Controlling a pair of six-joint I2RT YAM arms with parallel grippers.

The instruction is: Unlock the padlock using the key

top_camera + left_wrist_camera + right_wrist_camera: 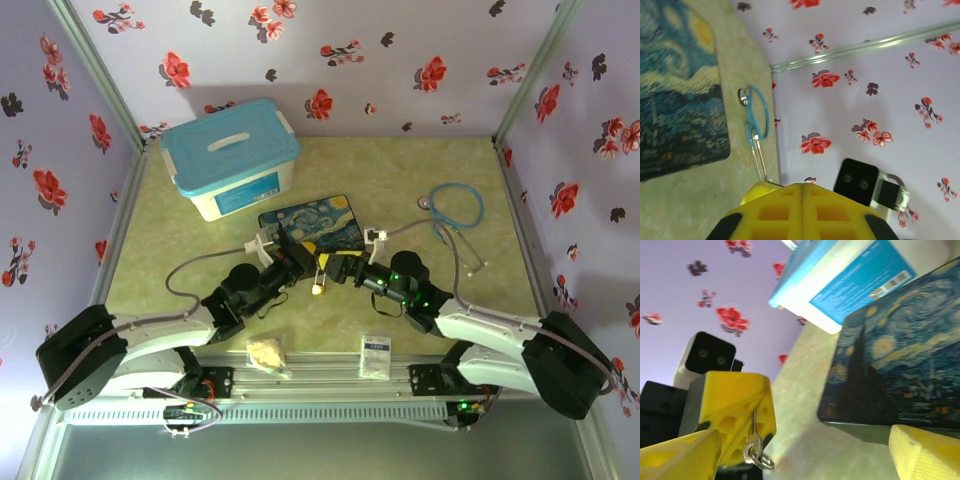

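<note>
The left hand point(802, 192) was clenched tight on the key point(754, 426), a thin silver bit with little rings hanging under it. The key sat right in front of the right hand point(805, 440), near the Starry Night tin box point(890, 375) on the bench point(800, 390). The right hand's fingers were wide apart, grasping nothing. I could make out the padlock. So the job looked under way. Next, the right hand would need to take the key from the left hand, so the key tip could meet the padlock's small hole.
</note>
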